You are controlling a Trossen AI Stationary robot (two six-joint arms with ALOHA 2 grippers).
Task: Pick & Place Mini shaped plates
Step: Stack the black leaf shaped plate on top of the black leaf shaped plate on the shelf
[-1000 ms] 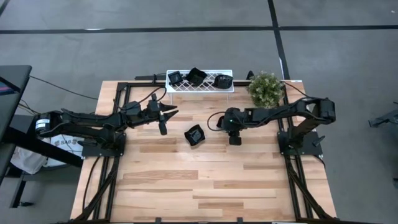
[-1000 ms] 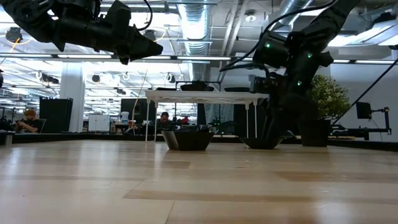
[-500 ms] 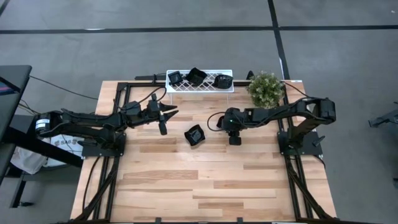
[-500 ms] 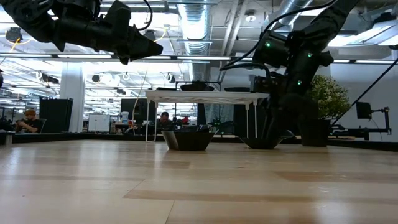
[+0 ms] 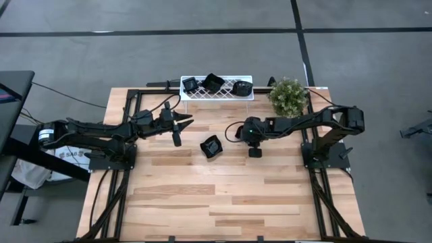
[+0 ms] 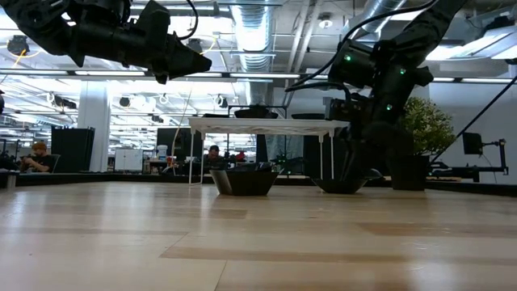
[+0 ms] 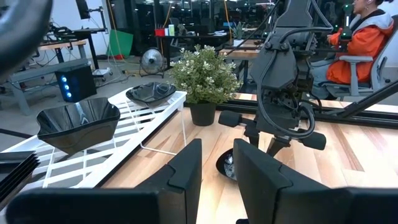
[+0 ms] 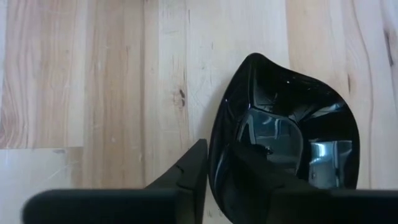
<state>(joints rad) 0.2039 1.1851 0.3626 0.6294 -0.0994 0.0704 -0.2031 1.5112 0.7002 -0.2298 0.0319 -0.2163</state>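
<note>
A black leaf-shaped mini plate point(image 8: 292, 137) lies on the wooden table, with my right gripper point(image 8: 216, 149) shut on its rim; in the high view that gripper point(image 5: 254, 151) hides it. A second, angular black plate point(image 5: 212, 146) rests on its base mid-table. Three more plates point(image 5: 214, 82) sit on the white lattice rack point(image 5: 217, 95) at the far edge. My left gripper point(image 5: 177, 129) hovers open above the table to the left of the loose plate, its fingers point(image 7: 186, 171) with nothing between them. My right gripper pinches the leaf-shaped plate's rim point(image 8: 212, 132) on its side, one finger point(image 8: 186, 174) outside the wall and one point(image 8: 249, 177) inside the bowl. The fingers slant steeply down from above. The plate's base point(image 6: 339, 187) rests on the table.
A potted plant point(image 5: 288, 96) stands at the far right, just beyond the right arm. Black frame rails point(image 5: 135, 101) run along the table's left, right and far sides. Bare wood point(image 5: 223, 196) fills the near half. People sit in the room behind.
My right gripper has stayed in place and its fingers have drawn together on the leaf-shaped plate's rim. The plate lies where it was.
</note>
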